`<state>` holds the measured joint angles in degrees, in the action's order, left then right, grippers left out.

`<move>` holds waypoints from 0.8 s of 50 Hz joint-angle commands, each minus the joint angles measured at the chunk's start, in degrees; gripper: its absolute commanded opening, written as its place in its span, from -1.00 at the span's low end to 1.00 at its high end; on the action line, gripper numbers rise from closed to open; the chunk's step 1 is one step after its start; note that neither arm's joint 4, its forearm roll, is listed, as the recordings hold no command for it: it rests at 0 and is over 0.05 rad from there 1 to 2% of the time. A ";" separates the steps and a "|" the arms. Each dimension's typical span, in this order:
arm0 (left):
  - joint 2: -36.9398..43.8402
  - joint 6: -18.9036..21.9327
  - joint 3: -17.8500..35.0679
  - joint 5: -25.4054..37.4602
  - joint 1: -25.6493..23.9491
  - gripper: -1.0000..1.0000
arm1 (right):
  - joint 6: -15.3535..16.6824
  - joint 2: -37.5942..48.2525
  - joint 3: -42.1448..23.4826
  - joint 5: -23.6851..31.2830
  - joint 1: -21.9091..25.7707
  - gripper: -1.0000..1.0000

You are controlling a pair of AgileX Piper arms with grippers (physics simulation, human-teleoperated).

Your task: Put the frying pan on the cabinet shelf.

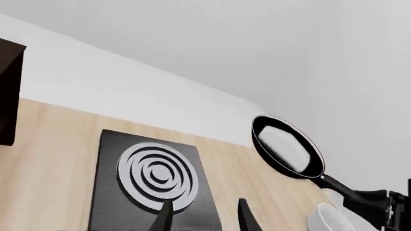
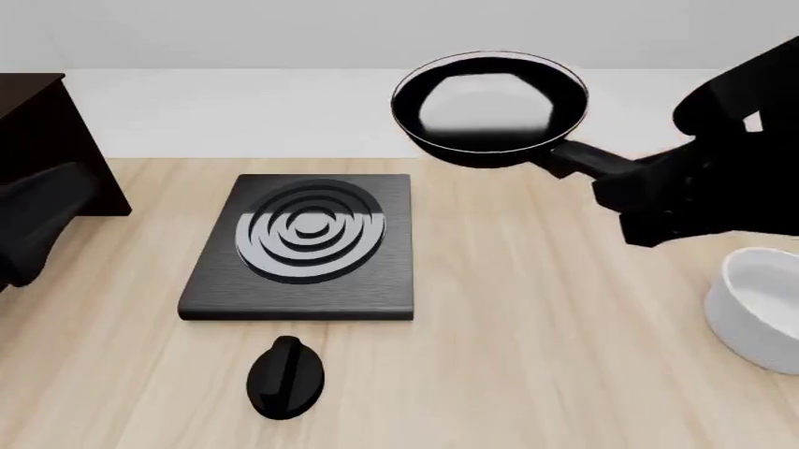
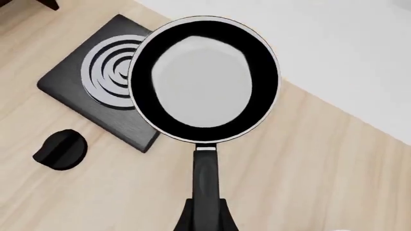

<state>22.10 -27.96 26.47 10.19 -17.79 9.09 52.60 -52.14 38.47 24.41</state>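
So my right pincer [image 3: 205, 219] is clenched on the handle of the frying pan [image 2: 489, 105], fingers pressed on either side of it at the bottom middle of the right wrist view. In the front view the pan is up in the air at the upper middle-right of the frame, off the table [image 2: 525, 355], with the handle running down and right into my right arm. The inside of the pan is glossy and throws back a pale patch, with a thin light rim around it.

The cabinet [image 2: 50, 140] is way over at the left edge of the front view, upper left, dark brown and boxy, only partly in frame. The pan is well apart from it, on the other side of the picture.

Between them on the table sits the burner plate [image 2: 306, 248], a flat black square with a silver coil, a bit left of center. Just in front of it, lower down in the frame, there's a black knob [image 2: 286, 376] lying on the wood. The white bowl [image 2: 758, 304] is at the right edge, below my right arm.

My left pincer [image 1: 205, 221] is released, fingers apart with nothing between them; you can see the two dark tips poking up at the bottom of the left wrist view, over the near edge of the burner plate. In the front view that arm is just a dark blurry shape at the left edge.
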 commanded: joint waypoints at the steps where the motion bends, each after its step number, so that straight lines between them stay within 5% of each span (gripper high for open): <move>1: 6.40 -7.81 1.30 -3.47 -3.57 1.00 | 0.23 4.28 -5.81 -3.84 4.32 -1.00; 7: 8.38 -14.62 -0.13 -6.44 -6.94 1.00 | -0.74 6.65 -7.27 -6.47 6.45 -1.00; 11: 9.58 -16.71 0.49 -7.41 -6.88 1.00 | 1.17 9.04 -7.73 -8.58 8.99 -1.00; 19: 10.17 -17.79 1.17 -8.41 -8.24 1.00 | -0.08 11.66 -11.57 -10.46 12.44 -1.00; 21: 8.42 -26.82 -2.14 -11.87 -9.34 1.00 | -0.42 12.82 -12.44 -11.12 13.43 -1.00; 22: 7.94 -27.67 -1.94 -11.57 -8.69 1.00 | -0.36 13.24 -12.69 -11.36 13.94 -1.00; 26: 8.66 -27.96 -3.18 -12.24 -5.42 1.00 | -0.70 14.55 -14.28 -11.69 14.84 -1.00; 32: 7.85 -27.81 -4.31 -12.49 -8.28 1.00 | -0.67 16.55 -15.92 -13.03 16.58 -1.00; 35: 7.05 -27.26 -3.86 -11.49 -8.94 1.00 | 2.11 17.50 -15.76 -14.15 17.42 -1.00; 40: 5.97 -28.80 -3.56 -11.20 -7.36 1.00 | 0.51 19.59 -18.08 -14.66 20.54 -1.00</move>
<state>29.46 -53.93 23.49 -0.75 -25.58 9.95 69.31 -65.86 26.29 40.64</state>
